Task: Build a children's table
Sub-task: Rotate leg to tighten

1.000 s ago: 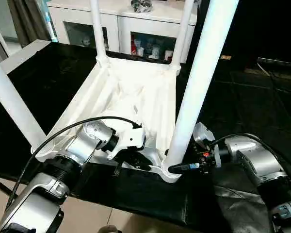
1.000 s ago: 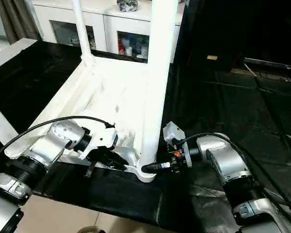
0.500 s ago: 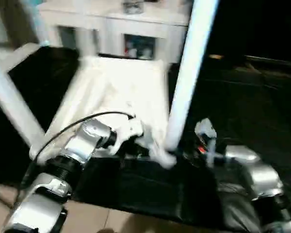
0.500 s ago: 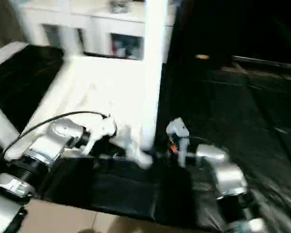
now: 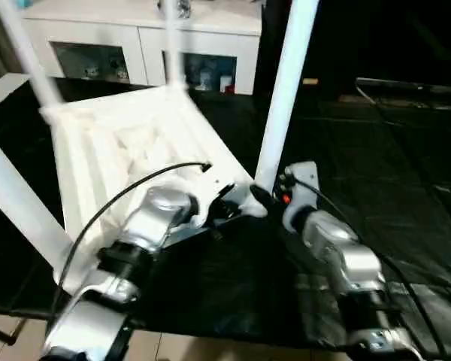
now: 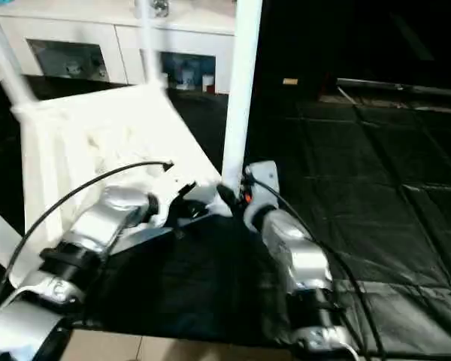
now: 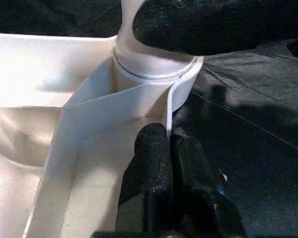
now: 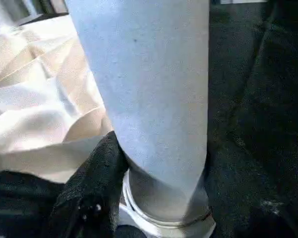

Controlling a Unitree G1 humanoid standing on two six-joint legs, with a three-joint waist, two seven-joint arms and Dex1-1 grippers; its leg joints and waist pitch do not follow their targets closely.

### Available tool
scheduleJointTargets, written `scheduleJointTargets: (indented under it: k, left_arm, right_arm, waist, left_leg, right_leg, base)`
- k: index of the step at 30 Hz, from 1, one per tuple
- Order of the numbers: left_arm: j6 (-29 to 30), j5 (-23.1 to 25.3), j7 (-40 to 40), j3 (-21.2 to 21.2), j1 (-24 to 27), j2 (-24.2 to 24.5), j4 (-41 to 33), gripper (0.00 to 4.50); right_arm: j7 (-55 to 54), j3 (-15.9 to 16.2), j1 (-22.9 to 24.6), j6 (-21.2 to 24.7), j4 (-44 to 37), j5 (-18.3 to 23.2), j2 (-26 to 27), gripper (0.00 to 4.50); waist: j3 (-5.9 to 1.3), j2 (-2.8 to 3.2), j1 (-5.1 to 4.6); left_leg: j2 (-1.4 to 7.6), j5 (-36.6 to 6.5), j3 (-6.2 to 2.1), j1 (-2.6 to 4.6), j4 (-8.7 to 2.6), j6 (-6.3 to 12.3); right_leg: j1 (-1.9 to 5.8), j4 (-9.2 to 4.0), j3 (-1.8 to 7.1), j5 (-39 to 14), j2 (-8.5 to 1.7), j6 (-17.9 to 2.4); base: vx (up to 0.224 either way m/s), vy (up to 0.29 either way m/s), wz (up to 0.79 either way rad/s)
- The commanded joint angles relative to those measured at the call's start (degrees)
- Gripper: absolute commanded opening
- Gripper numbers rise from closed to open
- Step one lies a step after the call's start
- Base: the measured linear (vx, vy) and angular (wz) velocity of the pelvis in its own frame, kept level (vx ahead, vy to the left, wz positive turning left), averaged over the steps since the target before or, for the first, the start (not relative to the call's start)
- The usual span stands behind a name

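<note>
Right end effector [image 8: 154,198] round leg [image 8: 149,89] base; left end effector [image 7: 174,168] pinching tabletop [image 7: 64,148] rim.

dim overall, with black work table covering [image 5: 376,188] swallowing light. blown-out glare on the white tabletop [image 5: 120,143], ribs nearly washed away. bluish tint along the near leg [image 5: 286,90]. soft smear across both head views, far legs streaked. sharper in the left wrist view, soft shadow beside the corner socket [image 7: 154,69].
</note>
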Motion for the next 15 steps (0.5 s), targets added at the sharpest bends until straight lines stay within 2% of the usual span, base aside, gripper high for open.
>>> scheduleJointTargets:
  k: [1, 3, 7, 9, 10, 11, 12, 13, 15]
  left_arm:
    - [-0.3, -1.3, 0.3, -1.7, -1.8, -3.9, -2.2, 0.00]
    - [-0.1, -1.3, 0.2, -1.6, -1.6, -3.5, -2.3, 0.00]
    - [-0.3, -1.0, -0.3, -1.6, -1.4, -2.5, -2.0, 0.00]
    - [-2.7, -0.8, -3.6, -2.4, -0.7, -0.2, -1.3, 0.00]
    - [-2.7, -0.8, -3.6, -2.4, -0.7, -0.2, -1.3, 0.00]
    - [-4.5, -0.8, -6.0, -3.0, -0.2, 1.3, -0.9, 0.00]
    - [-6.1, -0.8, -8.0, -3.5, 0.1, 2.4, -0.6, 0.00]
    - [-6.9, -0.8, -9.1, -3.8, 0.3, 3.0, -0.5, 0.00]
    - [-8.2, -1.0, -10.9, -4.1, 0.5, 3.8, -0.6, 0.00]
  right_arm:
    - [2.5, 3.9, 1.2, 4.0, 0.7, 1.7, 3.9, 2.86]
    - [2.8, 3.9, 1.8, 3.9, 0.0, 1.6, 3.4, 3.16]
    - [4.4, 4.2, 2.8, 3.1, -1.1, 1.9, 1.9, 3.35]
    - [10.8, 4.8, 4.9, 4.2, -4.6, 3.9, -2.8, 3.60]
    - [10.8, 4.8, 4.9, 4.2, -4.6, 3.9, -2.8, 3.73]
    - [14.8, 4.4, 5.7, 5.0, -6.1, 5.0, -6.0, 3.81]
    - [17.8, 4.2, 6.1, 5.3, -7.0, 5.6, -8.5, 3.81]
    - [19.4, 4.0, 6.2, 5.4, -7.4, 5.8, -9.8, 4.01]
    - [21.6, 4.1, 6.2, 4.8, -7.2, 5.6, -11.8, 4.09]
  waist:
    - [-3.77, 0.24, 0.69]
    - [-3.74, 0.21, 0.81]
    - [-3.74, 0.18, 1.12]
    - [-3.74, 0.20, 1.31]
    - [-3.72, 0.15, 1.59]
    - [-3.77, 0.28, 1.63]
    - [-3.86, 0.17, 1.74]
    - [-3.80, 0.14, 1.96]
    - [-3.76, 0.09, 2.07]
  left_leg:
    - [2.20, -10.1, -0.97, 0.05, -3.66, 1.28]
    - [2.29, -10.1, -0.98, 0.09, -3.73, 1.23]
    - [2.27, -10.5, -0.96, 0.13, -3.78, 1.14]
    - [2.31, -10.3, -0.90, 0.19, -3.72, 1.39]
    - [2.23, -10.0, -0.94, 0.09, -3.71, 1.79]
    - [2.35, -9.9, -0.94, 0.10, -3.72, 1.85]
    - [2.32, -9.4, -0.93, 0.04, -3.65, 2.15]
    - [2.35, -9.2, -0.89, -0.01, -3.59, 2.52]
    - [2.37, -9.6, -0.87, 0.00, -3.61, 2.41]
  right_leg:
    - [2.68, -4.82, 3.32, -12.0, -5.17, -10.6]
    - [2.70, -4.78, 3.34, -11.5, -5.17, -10.7]
    - [2.81, -4.87, 3.41, -12.0, -5.27, -10.3]
    - [2.82, -4.89, 3.44, -11.5, -5.20, -10.1]
    - [3.04, -4.93, 3.41, -11.2, -5.15, -9.9]
    - [2.99, -4.79, 3.50, -10.6, -5.26, -10.0]
    - [3.14, -4.69, 3.43, -9.6, -5.19, -10.2]
    - [3.11, -4.65, 3.44, -8.8, -5.24, -10.6]
    - [3.04, -4.73, 3.36, -9.9, -5.31, -10.7]
  base:
    - [0.000, 0.000, 0.00]
    - [0.000, 0.000, 0.00]
    - [0.000, 0.000, 0.00]
    - [0.000, 0.000, 0.00]
    - [0.000, 0.000, 0.00]
    - [0.000, 0.000, 0.00]
    - [0.000, 0.000, 0.00]
    - [0.000, 0.000, 0.00]
    - [0.000, 0.000, 0.00]
